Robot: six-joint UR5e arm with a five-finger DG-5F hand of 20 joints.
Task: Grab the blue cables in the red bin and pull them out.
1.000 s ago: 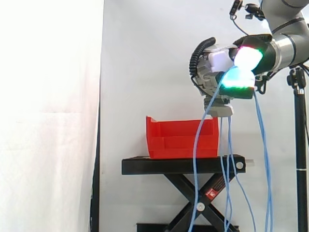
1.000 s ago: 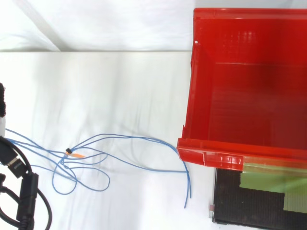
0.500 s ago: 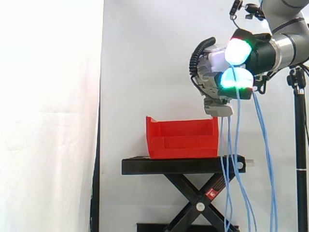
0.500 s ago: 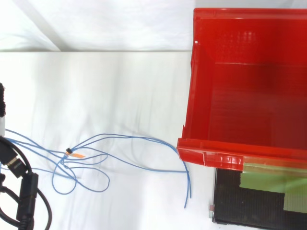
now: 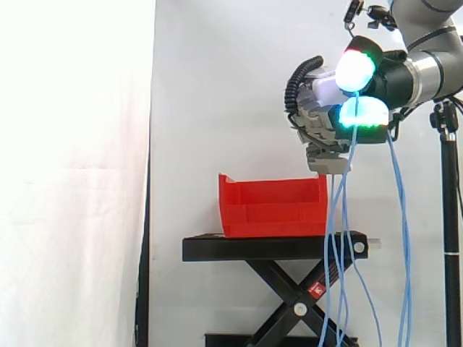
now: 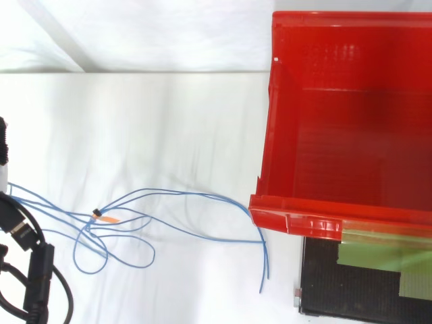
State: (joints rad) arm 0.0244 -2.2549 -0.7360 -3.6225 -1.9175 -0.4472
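White curtain (image 5: pixel 217 87) backs the whole scene, and against it the blue cables (image 5: pixel 343 217) hang in long strands from the hand (image 5: pixel 322 116), falling to the right of the red bin (image 5: pixel 271 213) and past the end of the black stand (image 5: pixel 268 248). No strand reaches into the bin. The fingertips (image 5: pixel 354 70) are curled in on each other, and the cables run up between the glowing pads, so the hand is clamped on the bundle, high above the bin's rim.

A second ago one strand swung out in an arc across the bin's front; it has since dropped back and hangs nearly straight with the rest. The pads have also risen and turned a little. I judge the pull is done and the cables are free of the bin.

From above, the cables (image 6: pixel 182 193) loop over the white cloth (image 6: pixel 135 108) left of the bin (image 6: pixel 270 135), gathered by a small orange tie (image 6: pixel 108 219). One free end lies near the bin's corner.

The side view's lower edge cuts off the strands' bottom ends. The bin's far right is cropped from above, so I cannot check that corner. Whether the loops rest on the cloth or hang above it is unclear.
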